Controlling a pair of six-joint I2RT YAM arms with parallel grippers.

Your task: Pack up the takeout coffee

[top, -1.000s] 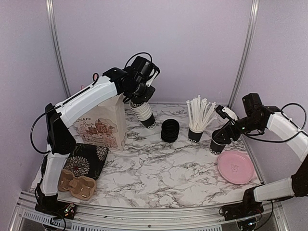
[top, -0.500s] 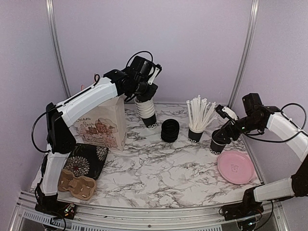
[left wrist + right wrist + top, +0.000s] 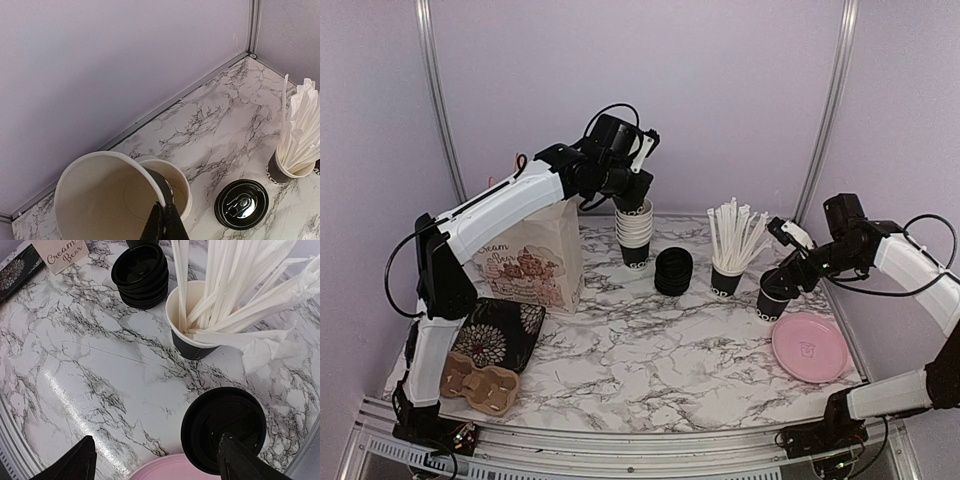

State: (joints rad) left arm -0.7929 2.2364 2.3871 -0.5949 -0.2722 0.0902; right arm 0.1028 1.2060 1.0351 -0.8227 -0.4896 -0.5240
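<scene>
Close in, the left gripper (image 3: 162,226) has its two fingers pressed together on the rim wall of one white-lined paper cup (image 3: 100,200), pinching it. That cup sits over the top of the one stack of nested cups (image 3: 635,240); whether it is free of the stack cannot be told. The stack stands upright just left of the lid pile (image 3: 672,271). The right gripper (image 3: 156,440) has its two fingers spread wide and clamps nothing. One finger (image 3: 239,460) shows over the near edge of the single takeout coffee cup (image 3: 222,429), and whether it touches is unclear; the other is over bare marble. That lidded cup stands upright to the right of the lid pile, past the one cup of white straws (image 3: 728,262). One pink plate (image 3: 810,347) lies further right of the lid pile, just beside the coffee cup. Left of the lid pile stands one printed paper bag (image 3: 535,262). Further left and nearer the arm bases lie one dark floral pouch (image 3: 500,335) and one cardboard cup carrier (image 3: 480,385), all on the marble table (image 3: 650,370).
</scene>
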